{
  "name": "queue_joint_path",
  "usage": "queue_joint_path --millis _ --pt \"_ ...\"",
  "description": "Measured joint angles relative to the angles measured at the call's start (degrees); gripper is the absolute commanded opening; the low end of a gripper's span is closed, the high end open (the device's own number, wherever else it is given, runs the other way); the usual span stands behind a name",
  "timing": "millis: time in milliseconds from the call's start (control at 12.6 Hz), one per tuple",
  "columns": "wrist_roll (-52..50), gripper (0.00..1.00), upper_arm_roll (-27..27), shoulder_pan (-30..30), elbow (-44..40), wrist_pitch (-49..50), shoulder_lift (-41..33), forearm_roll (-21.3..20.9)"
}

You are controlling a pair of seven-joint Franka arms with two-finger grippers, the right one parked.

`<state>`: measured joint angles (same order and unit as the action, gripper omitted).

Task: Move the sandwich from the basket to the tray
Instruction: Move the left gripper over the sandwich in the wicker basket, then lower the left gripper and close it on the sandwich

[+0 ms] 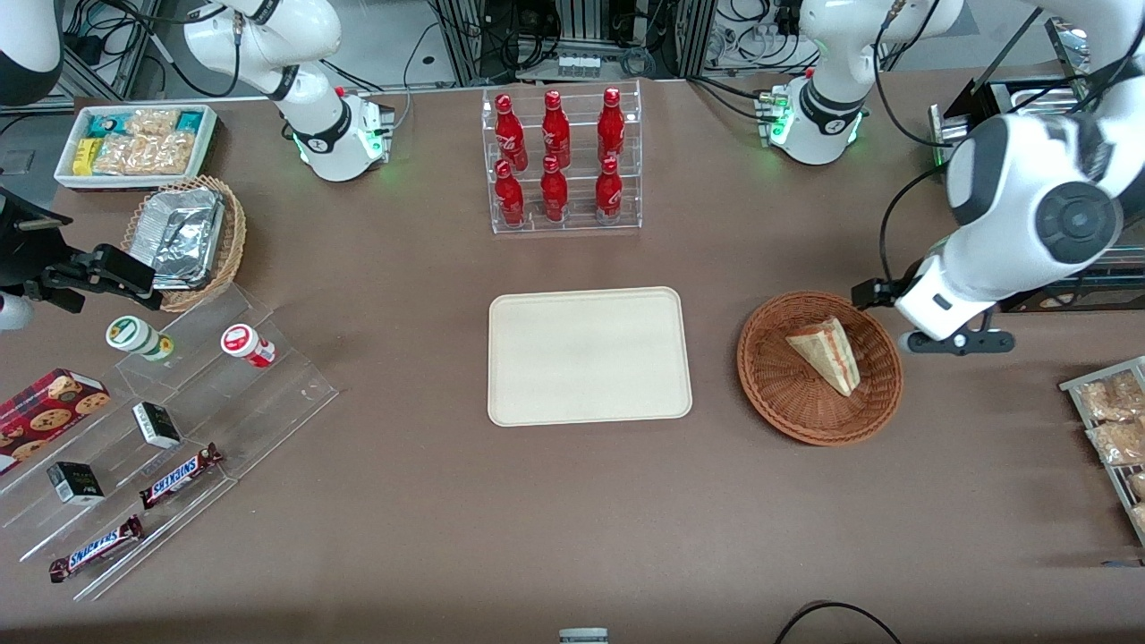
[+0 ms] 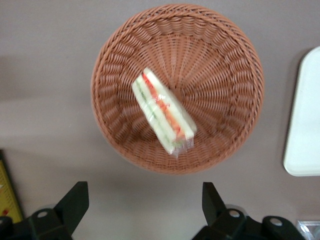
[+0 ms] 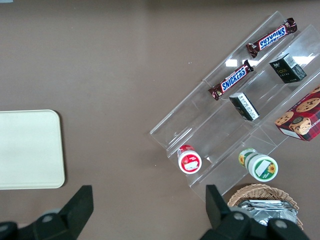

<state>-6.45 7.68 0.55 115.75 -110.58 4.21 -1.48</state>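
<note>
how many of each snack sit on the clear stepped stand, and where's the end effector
Snickers bars: 2
small black boxes: 2
lidded cups: 2
cookie box: 1
Total: 7
End effector: open, above the table beside the basket.

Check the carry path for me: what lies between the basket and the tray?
Only bare table, as the front view shows, between the basket holding the sandwich and the tray. The gripper hangs open above the table beside the basket.
</note>
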Motion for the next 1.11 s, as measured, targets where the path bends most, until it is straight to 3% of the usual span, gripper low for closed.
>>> queue_joint_path --millis 318,716,1114 --pt "-9.2 1.00 0.2 -0.1 10.5 -16.5 0.5 0.1" --pt "-36.9 1.00 0.8 -1.1 12.3 -19.1 0.6 0.2" --pt "-47.4 1.00 0.8 -1.3 14.2 -24.5 2.7 0.2"
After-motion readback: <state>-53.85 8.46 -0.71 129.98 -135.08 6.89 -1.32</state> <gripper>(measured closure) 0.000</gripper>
